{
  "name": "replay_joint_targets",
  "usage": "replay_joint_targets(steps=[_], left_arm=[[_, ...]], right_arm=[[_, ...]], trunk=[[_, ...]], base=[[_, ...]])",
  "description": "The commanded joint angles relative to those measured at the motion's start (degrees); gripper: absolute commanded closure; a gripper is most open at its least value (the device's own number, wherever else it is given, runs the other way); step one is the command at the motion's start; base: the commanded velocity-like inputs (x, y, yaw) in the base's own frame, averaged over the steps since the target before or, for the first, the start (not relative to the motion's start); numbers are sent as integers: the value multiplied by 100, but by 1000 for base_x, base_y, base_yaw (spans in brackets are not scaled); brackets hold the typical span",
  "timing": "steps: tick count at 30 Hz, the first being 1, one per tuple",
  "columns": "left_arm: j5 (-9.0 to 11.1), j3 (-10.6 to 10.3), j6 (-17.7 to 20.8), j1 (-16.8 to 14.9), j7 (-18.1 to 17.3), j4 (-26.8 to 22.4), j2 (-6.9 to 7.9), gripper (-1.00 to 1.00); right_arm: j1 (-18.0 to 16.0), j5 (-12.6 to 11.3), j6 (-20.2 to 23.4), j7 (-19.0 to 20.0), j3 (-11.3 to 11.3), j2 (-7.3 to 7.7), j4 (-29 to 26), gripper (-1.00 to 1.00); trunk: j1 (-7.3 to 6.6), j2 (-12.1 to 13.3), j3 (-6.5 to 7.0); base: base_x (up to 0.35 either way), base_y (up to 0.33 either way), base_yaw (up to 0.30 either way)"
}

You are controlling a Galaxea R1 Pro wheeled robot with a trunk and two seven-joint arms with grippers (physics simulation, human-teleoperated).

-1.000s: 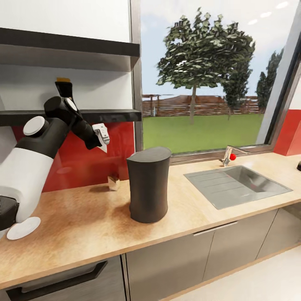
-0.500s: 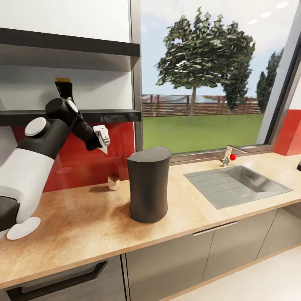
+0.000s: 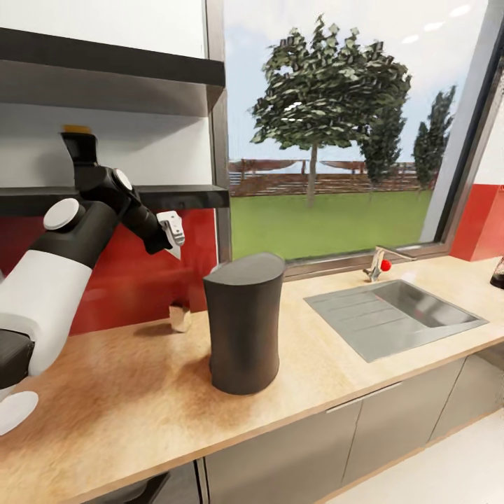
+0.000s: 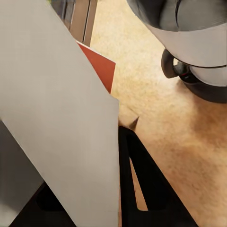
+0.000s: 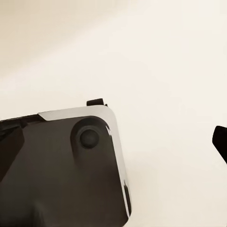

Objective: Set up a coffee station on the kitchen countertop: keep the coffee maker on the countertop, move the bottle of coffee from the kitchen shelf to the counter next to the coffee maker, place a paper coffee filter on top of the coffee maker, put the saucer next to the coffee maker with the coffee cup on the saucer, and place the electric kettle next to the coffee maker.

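Observation:
The coffee maker (image 3: 244,323), a tall dark rounded body, stands on the wooden countertop (image 3: 140,399). My left gripper (image 3: 172,231) hangs raised to its left, above the counter and below the lower shelf (image 3: 183,197). It is shut on a pale flat sheet, the paper coffee filter (image 4: 56,123), which hides much of the left wrist view beside one black finger (image 4: 142,182). The dark bottle of coffee (image 3: 80,150) with a yellow cap stands on the lower shelf behind my arm. A rounded grey and black appliance (image 4: 194,42) stands on the counter beyond the fingers.
A small tan object (image 3: 180,317) sits by the red backsplash, left of the coffee maker. To the right are a steel sink (image 3: 399,311) and a tap (image 3: 379,262). A dark item (image 3: 498,274) stands at the far right. The right wrist view has pale floor and a robot part (image 5: 61,165).
The whole picture has shifted left, so the camera has moved. My left arm holds about the same raised pose, still gripping the sheet.

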State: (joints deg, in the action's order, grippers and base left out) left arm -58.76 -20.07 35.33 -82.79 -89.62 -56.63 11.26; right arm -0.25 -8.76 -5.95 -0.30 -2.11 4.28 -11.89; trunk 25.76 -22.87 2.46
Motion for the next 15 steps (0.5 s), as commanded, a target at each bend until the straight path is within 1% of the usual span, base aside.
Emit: replay_joint_targets(steps=[1, 7, 9, 15], left_arm=[[-31, -14, 44, -2, -38, -6, 1, 100], [-31, -14, 44, 0, -38, -6, -63, 100], [-31, -14, 44, 0, -38, -6, -77, 100], [-31, -14, 44, -15, -38, -6, -96, 100]], right_arm=[[-2, -29, -17, 4, -17, 0, 5, -100], [-2, -29, -18, 4, -17, 3, 5, -100], [-2, -29, -19, 4, -17, 3, 5, -100], [-2, -29, -20, 4, -17, 7, 7, -100]], trunk=[[3, -5, -1], [3, -5, 0], [3, -5, 0], [3, -5, 0]], base=[[63, 17, -64], [18, 5, -21], [3, 1, -94], [1, 0, -221]])
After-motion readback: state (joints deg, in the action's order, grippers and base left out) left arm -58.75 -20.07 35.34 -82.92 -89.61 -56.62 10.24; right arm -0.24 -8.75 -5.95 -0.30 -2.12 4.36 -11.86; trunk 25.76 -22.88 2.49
